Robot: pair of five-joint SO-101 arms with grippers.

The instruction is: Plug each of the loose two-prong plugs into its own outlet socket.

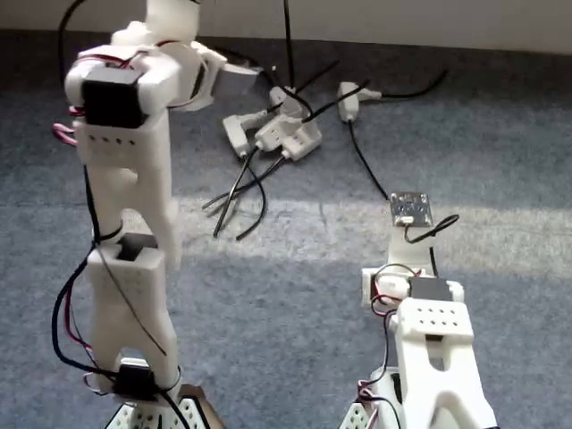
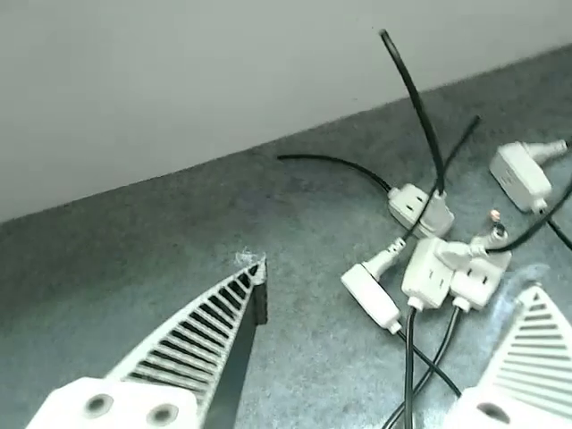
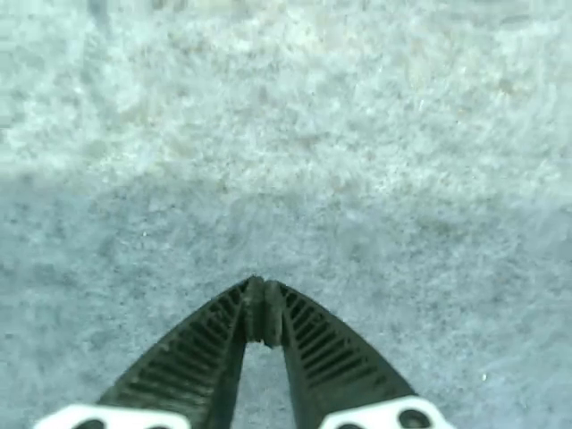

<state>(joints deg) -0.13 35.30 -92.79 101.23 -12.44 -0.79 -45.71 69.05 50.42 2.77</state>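
At the far centre of the surface (image 1: 295,304) lies the outlet cluster (image 1: 290,134), a group of white bodies with black cords (image 1: 234,192) trailing toward the near side. One loose plug (image 2: 371,293) lies just beside the cluster on its left. A second plug (image 1: 349,100) lies apart to the right, its cord running near and right.

My left gripper (image 2: 394,281) hangs above the far left of the surface, jaws spread wide, holding nothing, with the cluster ahead of it. My right gripper (image 3: 264,313) is low on the near right, jaws closed tip to tip on nothing, above bare surface and well apart from the plugs.

Hazards from this state, as I judge them:
- Cord tangle. Several cords cross near the cluster. Lifting one plug may drag its neighbours and shift the sockets.
- Unbraced outlet. The white bodies look light. Insertion force may push the outlet away unless my right gripper holds it.
- Wide jaws. Closing over the loose plug may also trap a cord or the adjacent body.
- Prong alignment. I cannot tell from here which sockets are free or how the prongs are turned, so a blind push may jam.
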